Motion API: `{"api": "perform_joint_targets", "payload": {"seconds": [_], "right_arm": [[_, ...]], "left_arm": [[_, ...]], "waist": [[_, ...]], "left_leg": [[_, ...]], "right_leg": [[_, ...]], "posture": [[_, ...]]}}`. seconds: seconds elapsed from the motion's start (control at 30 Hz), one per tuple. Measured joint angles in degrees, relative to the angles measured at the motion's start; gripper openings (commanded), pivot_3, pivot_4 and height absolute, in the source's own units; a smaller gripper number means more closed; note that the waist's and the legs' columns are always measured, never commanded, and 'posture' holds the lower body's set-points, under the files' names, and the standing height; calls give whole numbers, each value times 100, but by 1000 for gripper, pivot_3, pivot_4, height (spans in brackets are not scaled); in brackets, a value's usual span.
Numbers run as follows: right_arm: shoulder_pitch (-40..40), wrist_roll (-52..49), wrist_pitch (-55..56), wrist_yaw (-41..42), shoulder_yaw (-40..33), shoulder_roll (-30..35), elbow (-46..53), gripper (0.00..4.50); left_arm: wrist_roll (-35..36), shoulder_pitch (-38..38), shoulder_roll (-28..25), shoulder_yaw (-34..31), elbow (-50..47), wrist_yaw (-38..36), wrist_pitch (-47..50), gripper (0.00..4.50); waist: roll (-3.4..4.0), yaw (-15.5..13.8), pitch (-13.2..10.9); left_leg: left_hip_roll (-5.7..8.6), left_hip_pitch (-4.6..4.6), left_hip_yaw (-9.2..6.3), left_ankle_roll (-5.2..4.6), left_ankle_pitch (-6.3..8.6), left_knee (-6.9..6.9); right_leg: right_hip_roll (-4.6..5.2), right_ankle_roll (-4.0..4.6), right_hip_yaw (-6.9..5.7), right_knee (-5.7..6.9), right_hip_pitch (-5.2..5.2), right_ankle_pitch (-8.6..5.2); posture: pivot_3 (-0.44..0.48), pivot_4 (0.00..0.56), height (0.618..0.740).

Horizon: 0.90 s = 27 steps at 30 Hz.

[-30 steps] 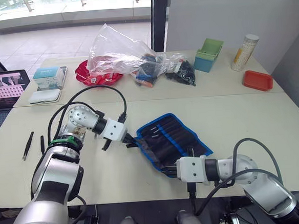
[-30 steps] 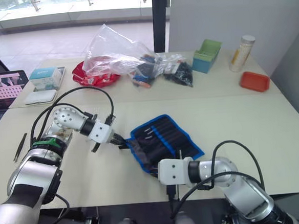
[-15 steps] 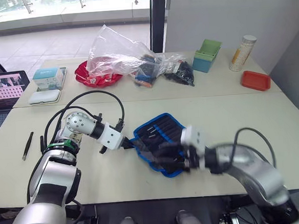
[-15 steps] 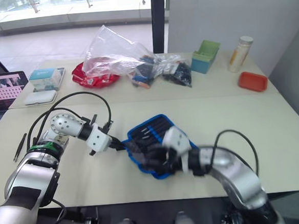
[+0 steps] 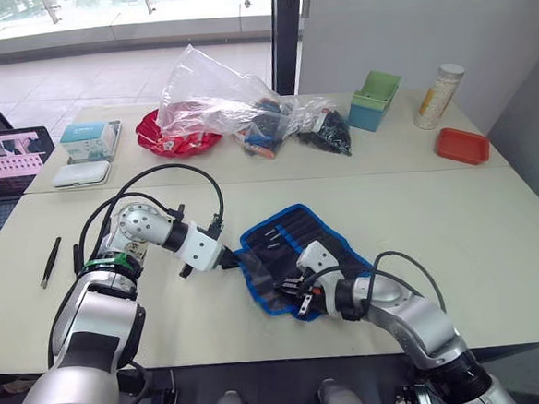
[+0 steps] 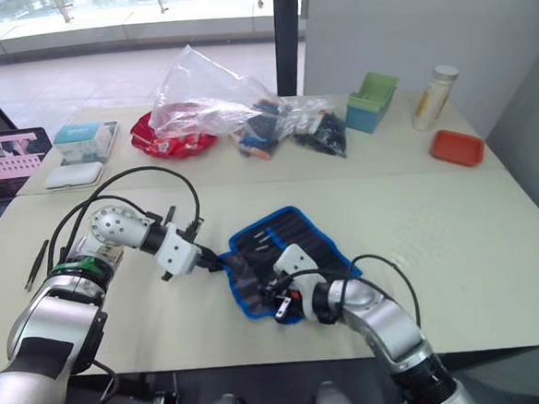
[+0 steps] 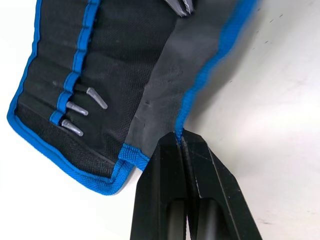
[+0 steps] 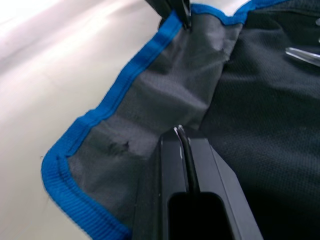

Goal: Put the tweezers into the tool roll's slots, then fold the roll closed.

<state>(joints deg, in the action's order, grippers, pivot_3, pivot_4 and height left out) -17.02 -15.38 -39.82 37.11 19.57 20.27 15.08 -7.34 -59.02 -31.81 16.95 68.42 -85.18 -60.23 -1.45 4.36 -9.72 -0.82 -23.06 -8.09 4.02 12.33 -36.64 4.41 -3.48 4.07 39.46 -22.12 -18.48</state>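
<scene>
The tool roll (image 5: 320, 238), black with a blue border, lies open mid-table with its grey left flap (image 7: 165, 75) spread open. Tweezers' tips (image 7: 75, 108) poke from the slots (image 5: 277, 241) at its far end. Two more tweezers (image 5: 50, 263) lie on the table at far left. My left gripper (image 5: 229, 258) is shut on the roll's blue left edge (image 7: 186, 107). My right gripper (image 5: 290, 288) is shut, its tips on the flap near the pockets, over the roll's near-left part, seemingly pinching the cloth.
Along the back stand a clear plastic bag (image 5: 215, 90) over a red bowl (image 5: 174, 137), a green box (image 5: 374, 99), a bottle (image 5: 439, 94) and a red tray (image 5: 463, 144). A laptop (image 5: 6, 160) and white boxes (image 5: 85, 141) sit far left.
My right gripper swung from the roll's near edge up and onto its near-left part. The roll's left flap still lies open. The left gripper kept its hold.
</scene>
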Motion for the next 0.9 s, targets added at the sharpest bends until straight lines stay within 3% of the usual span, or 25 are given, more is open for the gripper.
{"api": "perform_joint_targets", "payload": {"seconds": [0.03,0.17,0.23,0.33,0.43,0.53,0.67,0.9], "right_arm": [[-12,32,72,14,24,0,-42,41],[-28,68,133,70,79,3,-57,0],[-78,116,195,120,145,31,-94,0],[-130,126,216,147,185,32,-133,0],[-158,133,227,164,201,55,-181,0],[-175,156,231,175,218,70,-166,0],[-148,158,216,219,240,85,-87,0],[-153,105,94,235,170,90,-38,0]], "left_arm": [[29,21,-2,-8,-11,-57,142,0],[278,184,-101,-43,-126,-440,452,1110],[498,266,-313,-42,-303,-611,1062,1851],[1169,545,-809,142,-1045,-694,2622,2777],[2275,858,-1329,324,-2378,-712,4774,3767],[2994,962,-1282,-118,-3376,-586,6471,3608],[3353,1383,-860,-669,-4306,322,7808,2301],[2958,2290,88,-806,-4696,1877,8014,14]], "waist": [[0,0,0],[1,9,1],[1,33,1],[2,109,1],[2,110,1],[2,96,1],[14,112,8],[17,94,10]], "left_leg": [[-1,4,0,0,0,0],[-1,6,0,0,0,0],[-2,8,0,0,0,0],[-3,8,-4,-1,1,0],[-3,7,-12,-1,0,0],[-2,16,-13,1,0,-1],[-3,23,-13,-1,1,-1],[-2,18,-13,0,0,-1]], "right_leg": [[-1,0,-1,4,2,0],[-1,0,0,7,3,0],[-1,0,0,11,2,0],[-2,-1,0,18,2,-1],[-1,-1,-5,25,5,-2],[-2,-2,-6,25,13,-2],[-2,-2,-5,24,17,-4],[-2,-1,-5,25,11,-3]], "posture": [[0,150,740],[0,150,740],[0,150,740],[0,150,740],[0,150,740],[0,150,740],[0,150,740],[0,150,740]]}}
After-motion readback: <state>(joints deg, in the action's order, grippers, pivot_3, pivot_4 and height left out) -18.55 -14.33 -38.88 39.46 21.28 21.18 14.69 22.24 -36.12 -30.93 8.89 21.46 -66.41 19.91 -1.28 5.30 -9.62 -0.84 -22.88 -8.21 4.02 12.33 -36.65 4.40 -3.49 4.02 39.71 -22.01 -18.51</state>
